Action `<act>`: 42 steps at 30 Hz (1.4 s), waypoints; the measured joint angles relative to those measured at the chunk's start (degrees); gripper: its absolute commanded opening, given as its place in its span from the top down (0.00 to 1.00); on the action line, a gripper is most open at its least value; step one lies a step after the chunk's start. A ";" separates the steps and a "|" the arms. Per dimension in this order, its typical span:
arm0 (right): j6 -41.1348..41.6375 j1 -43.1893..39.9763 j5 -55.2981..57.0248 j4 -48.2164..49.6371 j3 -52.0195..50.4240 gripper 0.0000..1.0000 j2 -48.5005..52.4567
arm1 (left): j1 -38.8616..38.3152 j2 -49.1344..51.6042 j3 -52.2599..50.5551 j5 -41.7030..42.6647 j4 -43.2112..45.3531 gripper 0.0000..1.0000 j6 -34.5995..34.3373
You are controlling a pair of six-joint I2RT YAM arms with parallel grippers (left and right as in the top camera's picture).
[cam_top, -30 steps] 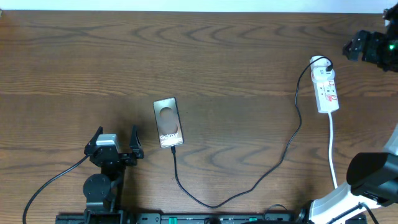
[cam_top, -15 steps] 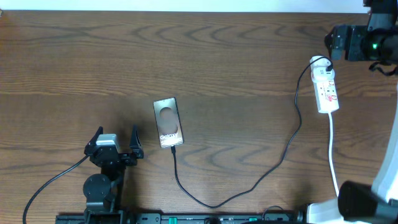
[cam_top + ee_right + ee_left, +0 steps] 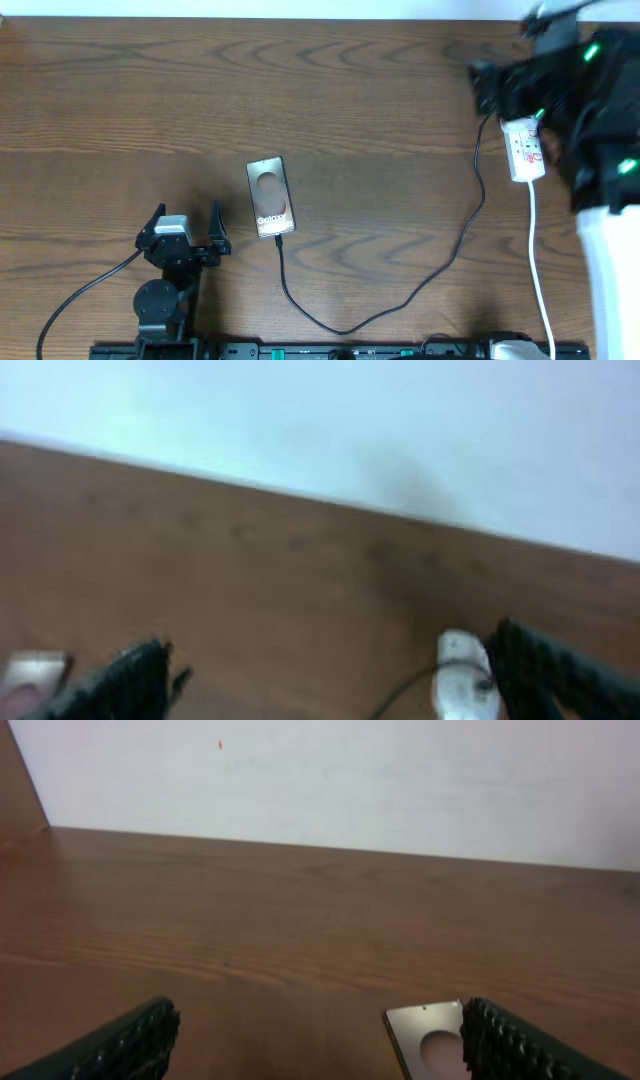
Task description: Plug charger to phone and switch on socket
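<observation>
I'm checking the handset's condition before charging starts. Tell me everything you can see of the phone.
The phone is a slim, pale tan, glossy rectangle with a darker brown oval on its upper screen and white lettering near its lower end. It lies flat, face up, on the wooden table, long side pointing roughly away from the robot, slightly skewed. The thin black cable meets its near short edge; whether the tip is fully seated cannot be told. Nothing else touches it.

A dark brown wood-grain surface (image 3: 380,90) fills the overhead view. A plain white wall (image 3: 400,780) rises behind its far edge, bearing a tiny red speck (image 3: 221,744).
</observation>
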 measured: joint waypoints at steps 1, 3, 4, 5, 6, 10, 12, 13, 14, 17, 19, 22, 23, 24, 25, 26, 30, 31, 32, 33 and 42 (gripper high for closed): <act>-0.02 0.52 0.00 3.56 -4.24 0.01 -1.99 | 0.00 0.00 0.00 0.04 0.00 0.09 -0.02; 0.17 1.51 0.00 10.95 -13.84 0.01 -6.64 | 0.00 0.00 0.00 0.09 0.00 0.09 -0.02; 0.52 1.90 -0.15 15.43 -19.17 0.01 -9.38 | 0.00 0.00 0.00 0.11 0.00 0.09 -0.02; 0.72 2.10 -0.20 18.67 -23.30 0.01 -11.56 | 0.00 0.00 0.00 0.13 0.00 0.09 -0.02; 1.11 2.16 -0.22 22.03 -28.22 0.01 -14.36 | 0.00 0.00 0.00 0.13 0.00 0.09 -0.02; 2.01 2.21 -0.26 34.86 -44.85 0.01 -23.50 | 0.00 0.00 0.00 0.13 0.00 0.09 -0.02; 2.08 2.21 -0.24 41.92 -51.91 0.01 -27.21 | 0.00 0.00 0.00 0.11 0.02 0.09 -0.02; 2.10 2.21 -0.22 45.16 -54.88 0.01 -29.03 | 0.00 0.02 0.00 0.11 0.00 0.09 -0.02; 2.10 2.21 -0.11 48.15 -57.90 0.01 -30.99 | 0.00 0.00 0.00 0.11 0.00 0.09 -0.02; 2.03 2.21 0.20 56.17 -64.61 0.01 -36.39 | 0.00 0.02 0.00 0.11 0.02 0.09 -0.02; 1.81 2.21 0.24 57.51 -68.19 0.01 -40.52 | 0.00 0.00 0.00 0.11 0.00 0.09 -0.02; 1.31 2.21 0.28 57.77 -72.63 0.01 -45.72 | 0.00 0.00 0.00 0.11 0.00 0.09 -0.02; 1.09 2.21 0.28 57.77 -74.03 0.01 -47.28 | 0.00 0.00 0.00 0.11 0.00 0.09 -0.02; 0.92 2.21 0.31 57.81 -75.25 0.01 -48.57 | 0.00 0.00 0.00 0.11 0.00 0.09 -0.02; 0.68 2.21 0.33 57.79 -76.67 0.01 -50.16 | 0.00 0.00 0.00 0.11 0.00 0.09 -0.02; 0.52 2.21 0.46 57.44 -77.96 0.01 -51.71 | 0.00 0.02 0.00 0.11 0.00 0.09 -0.02; 0.24 2.21 1.20 47.89 -79.93 0.01 -58.16 | 0.00 0.02 0.00 0.11 0.02 0.09 0.00; 0.24 2.21 1.36 47.34 -79.93 0.01 -58.62 | 0.00 0.00 0.00 0.11 0.00 0.09 0.00; 0.15 2.21 1.79 45.64 -79.93 0.01 -59.98 | 0.00 0.00 0.00 0.11 0.00 0.09 0.00; 0.13 2.21 2.19 44.19 -79.93 0.01 -61.18 | 0.00 0.02 0.00 0.11 0.02 0.09 -0.02; 0.33 2.21 6.54 30.75 -79.93 0.01 -71.08 | 0.00 0.00 0.00 0.11 0.00 0.09 -0.02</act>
